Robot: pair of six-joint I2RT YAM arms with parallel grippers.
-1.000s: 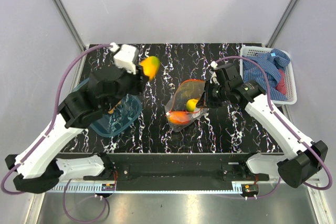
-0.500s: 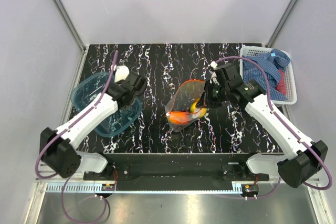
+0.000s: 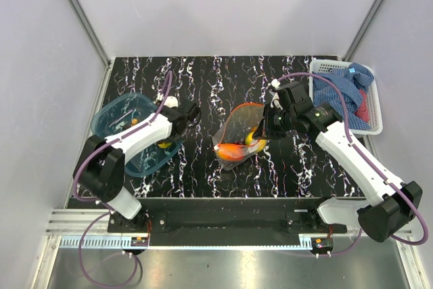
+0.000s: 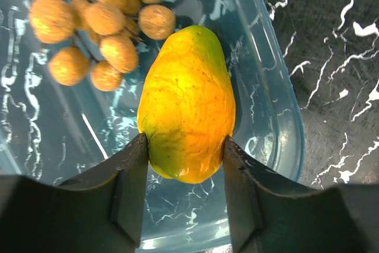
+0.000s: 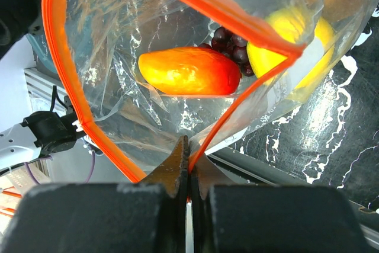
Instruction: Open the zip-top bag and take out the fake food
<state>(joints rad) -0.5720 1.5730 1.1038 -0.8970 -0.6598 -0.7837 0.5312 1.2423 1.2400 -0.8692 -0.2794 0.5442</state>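
Top view: the bag (image 3: 240,133) stands open mid-table (image 3: 203,79), the right gripper (image 3: 265,126) at its 3 o'clock edge and the left gripper (image 3: 181,118) over the blue tub (image 3: 108,109) at the bag's 9 o'clock. Left wrist: fingers clamped on a mango (image 4: 186,105) over the tub, tan balls (image 4: 100,22) at 11 o'clock (inside the tub). Right wrist: fingers pinched tight on the bag's orange zip strip at 6 o'clock; an orange fruit (image 5: 189,70), grapes (image 5: 231,42) and a lemon (image 5: 290,45) sit in the bag.
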